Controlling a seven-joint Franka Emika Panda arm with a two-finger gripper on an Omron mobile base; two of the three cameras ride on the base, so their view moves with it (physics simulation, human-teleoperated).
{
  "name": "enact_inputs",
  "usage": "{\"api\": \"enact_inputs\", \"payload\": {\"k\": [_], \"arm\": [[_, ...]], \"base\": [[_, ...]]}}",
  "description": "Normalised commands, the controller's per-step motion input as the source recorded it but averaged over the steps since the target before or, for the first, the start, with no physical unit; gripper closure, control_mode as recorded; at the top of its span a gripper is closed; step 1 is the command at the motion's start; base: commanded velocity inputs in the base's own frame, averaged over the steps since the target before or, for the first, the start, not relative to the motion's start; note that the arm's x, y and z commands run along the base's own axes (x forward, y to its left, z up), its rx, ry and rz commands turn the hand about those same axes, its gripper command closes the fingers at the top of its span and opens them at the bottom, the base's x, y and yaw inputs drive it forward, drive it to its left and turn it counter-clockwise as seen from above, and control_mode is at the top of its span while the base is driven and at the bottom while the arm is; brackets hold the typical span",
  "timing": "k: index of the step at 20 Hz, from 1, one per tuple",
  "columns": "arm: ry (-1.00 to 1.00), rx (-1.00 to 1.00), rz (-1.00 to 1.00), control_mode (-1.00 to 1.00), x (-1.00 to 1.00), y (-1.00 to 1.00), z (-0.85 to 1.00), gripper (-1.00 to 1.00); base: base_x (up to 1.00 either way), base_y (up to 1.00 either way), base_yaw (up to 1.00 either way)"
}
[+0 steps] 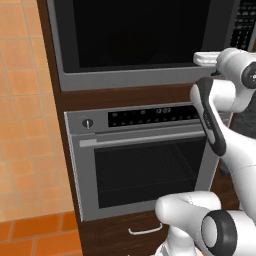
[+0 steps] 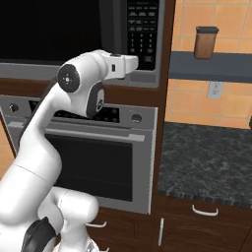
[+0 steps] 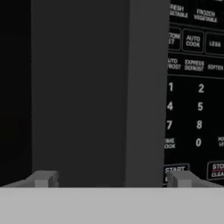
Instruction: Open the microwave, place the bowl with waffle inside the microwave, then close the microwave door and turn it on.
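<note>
1 microwave, built into the dark wood cabinet column at its top, cut off by the top edge in both base views. 1 microwave door, dark glass w/ grey frame, flush w/ the front; nothing legible behind the glass. 1 keypad at the microwave's right edge; in the hand view digits 1, 2, 4, 5, 7, 8, 0 readable, other labels cut off at the right edge.

1 gripper, jaws wide apart, nothing between them. 2 fingertips: left one low before the dark glass, right one just under the START button; can't tell if touching. Btwn them a wide grey vertical strip, prob. door frame or handle, hard to say which.

1 oven directly below, w/ bar handle, partly hidden by the arm. 1 brown jar on the shelf right of the cabinet, 1 dark stone counter underneath.
</note>
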Motion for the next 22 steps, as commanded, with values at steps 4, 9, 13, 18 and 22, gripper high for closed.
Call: {"api": "enact_inputs", "payload": {"k": [4, 9, 13, 18, 22], "arm": [[0.0, -0.01, 0.0, -1.0, 0.33, -0.02, 0.0, -1.0], [0.0, 0.0, 0.0, -1.0, -0.33, -0.09, 0.04, -1.0], [0.0, 0.0, 0.0, -1.0, -0.49, -0.09, 0.0, -1.0], [0.0, 0.0, 0.01, -1.0, -0.55, -0.06, 0.0, -1.0], [0.0, 0.0, 0.02, -1.0, -0.49, -0.21, 0.0, -1.0]], "base": [[0.0, 0.0, 0.0], [0.0, 0.0, 0.0], [0.0, 0.0, 0.0], [0.0, 0.0, 0.0], [0.0, 0.0, 0.0]]}}
